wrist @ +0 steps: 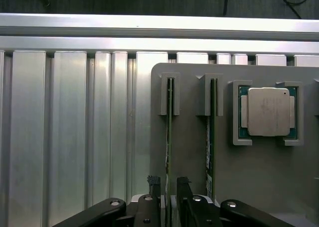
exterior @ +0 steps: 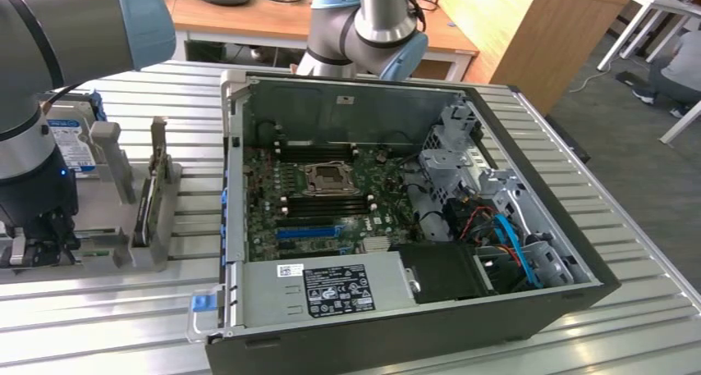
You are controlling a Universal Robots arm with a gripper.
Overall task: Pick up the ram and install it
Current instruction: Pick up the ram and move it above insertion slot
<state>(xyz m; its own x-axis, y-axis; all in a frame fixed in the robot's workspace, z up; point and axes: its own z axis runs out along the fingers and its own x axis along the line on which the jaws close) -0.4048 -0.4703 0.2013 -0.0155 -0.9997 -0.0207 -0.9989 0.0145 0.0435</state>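
Note:
The ram (wrist: 169, 122) is a thin green stick standing on edge in a slot of a grey holder (wrist: 259, 172). My gripper (wrist: 168, 183) straddles its near end, with a black finger (wrist: 153, 187) on each side, not yet closed on the board. A second stick like it (wrist: 211, 122) stands in the neighbouring slot. In the exterior view the gripper (exterior: 38, 242) is low over the holder (exterior: 153, 235), at the exterior view's left, beside the open computer case (exterior: 235, 186).
A square silver processor (wrist: 268, 111) lies in the holder beside the sticks. A hard drive (exterior: 68, 141) stands behind the arm. Inside the case, the motherboard (exterior: 328, 219) has a CPU socket (exterior: 328, 178) with long dark slots on either side. All of this stands on a ribbed metal table (exterior: 613, 334).

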